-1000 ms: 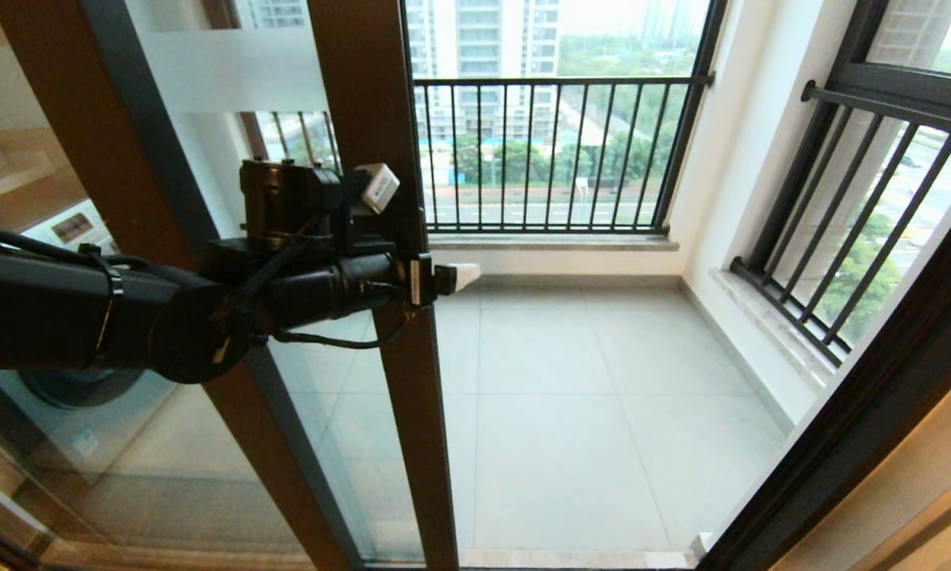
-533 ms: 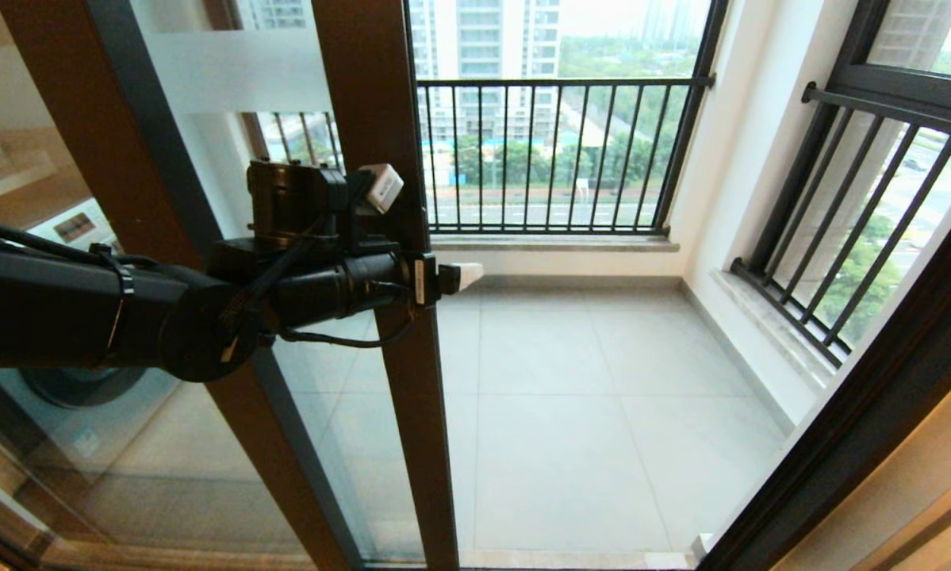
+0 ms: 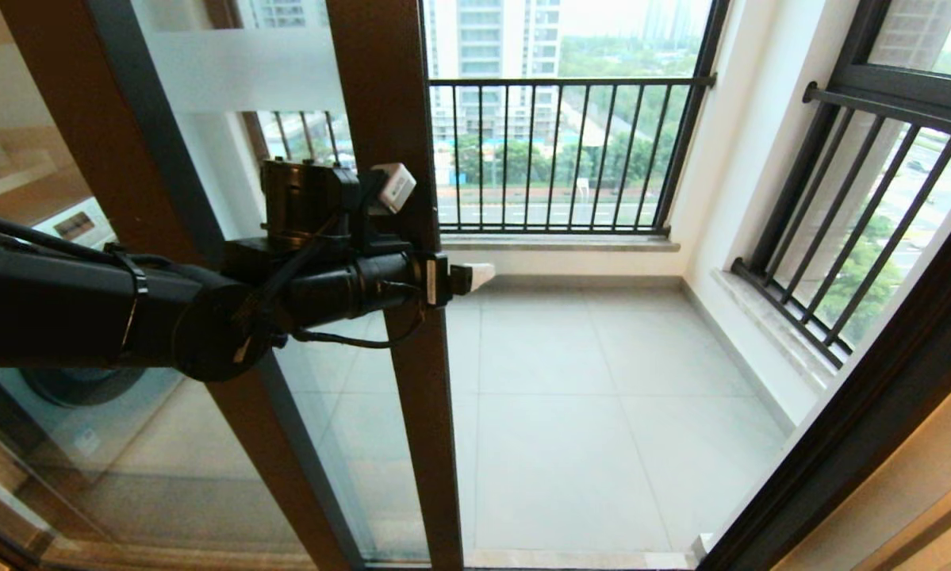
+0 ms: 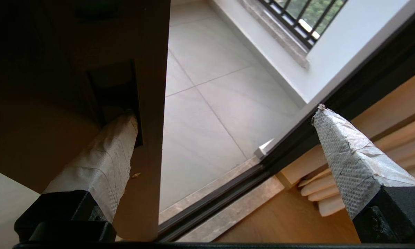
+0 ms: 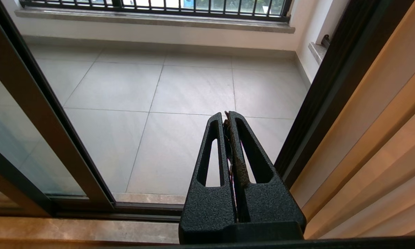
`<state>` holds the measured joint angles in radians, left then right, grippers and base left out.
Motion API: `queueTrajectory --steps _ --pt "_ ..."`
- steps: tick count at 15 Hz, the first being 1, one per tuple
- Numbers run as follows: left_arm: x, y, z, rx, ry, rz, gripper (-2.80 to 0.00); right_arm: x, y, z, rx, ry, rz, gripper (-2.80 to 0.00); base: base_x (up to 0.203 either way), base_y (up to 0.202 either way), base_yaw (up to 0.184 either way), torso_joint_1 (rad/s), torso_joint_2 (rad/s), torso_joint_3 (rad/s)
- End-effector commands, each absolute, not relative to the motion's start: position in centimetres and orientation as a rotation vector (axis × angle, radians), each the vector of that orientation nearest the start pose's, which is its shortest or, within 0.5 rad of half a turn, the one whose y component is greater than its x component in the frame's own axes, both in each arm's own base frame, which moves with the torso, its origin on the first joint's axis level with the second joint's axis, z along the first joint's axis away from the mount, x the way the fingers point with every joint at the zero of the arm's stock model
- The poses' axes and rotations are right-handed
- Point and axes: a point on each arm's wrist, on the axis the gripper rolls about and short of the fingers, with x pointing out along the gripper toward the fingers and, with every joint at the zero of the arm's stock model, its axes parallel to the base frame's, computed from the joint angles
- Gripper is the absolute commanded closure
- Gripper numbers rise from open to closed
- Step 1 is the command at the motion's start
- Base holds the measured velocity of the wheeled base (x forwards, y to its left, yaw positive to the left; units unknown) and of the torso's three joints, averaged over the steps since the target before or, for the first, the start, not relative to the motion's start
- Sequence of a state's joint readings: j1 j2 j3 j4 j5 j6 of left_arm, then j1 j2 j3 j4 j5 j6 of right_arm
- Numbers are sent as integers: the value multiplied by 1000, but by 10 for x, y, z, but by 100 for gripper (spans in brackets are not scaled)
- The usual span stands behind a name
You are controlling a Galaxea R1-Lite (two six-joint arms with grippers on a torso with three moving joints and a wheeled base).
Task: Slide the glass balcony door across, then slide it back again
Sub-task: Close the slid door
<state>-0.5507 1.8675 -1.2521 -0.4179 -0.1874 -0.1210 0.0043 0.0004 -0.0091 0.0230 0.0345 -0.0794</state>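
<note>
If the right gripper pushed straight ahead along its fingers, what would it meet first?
Nothing nearby: the right gripper is shut and points through the open doorway over the balcony floor. The far wall under the railing looks first, though depth is unclear.

Doorway gap is open between the glass balcony door [image 3: 396,357] stile and the dark door frame [image 3: 864,420] on the right, bare tiled floor [image 3: 602,428] beyond. Left gripper [image 4: 224,114] spans the stile edge, one finger against it.

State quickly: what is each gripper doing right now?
Left gripper: open, one finger hooked in the glass balcony door.
Right gripper: closed, empty.
</note>
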Motion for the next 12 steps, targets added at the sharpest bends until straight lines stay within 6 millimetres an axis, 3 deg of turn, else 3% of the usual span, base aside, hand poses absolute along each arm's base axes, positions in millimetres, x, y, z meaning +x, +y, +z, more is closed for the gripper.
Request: queueTrajectory --steps 1,12 --pt "317 -202 227 -78 242 -727 -280 -24 1 76 -81 12 40 0 0 0 0 0 0 0" --pt "320 -221 226 -75 231 -762 -280 -24 1 76 -80 12 40 0 0 0 0 0 0 0"
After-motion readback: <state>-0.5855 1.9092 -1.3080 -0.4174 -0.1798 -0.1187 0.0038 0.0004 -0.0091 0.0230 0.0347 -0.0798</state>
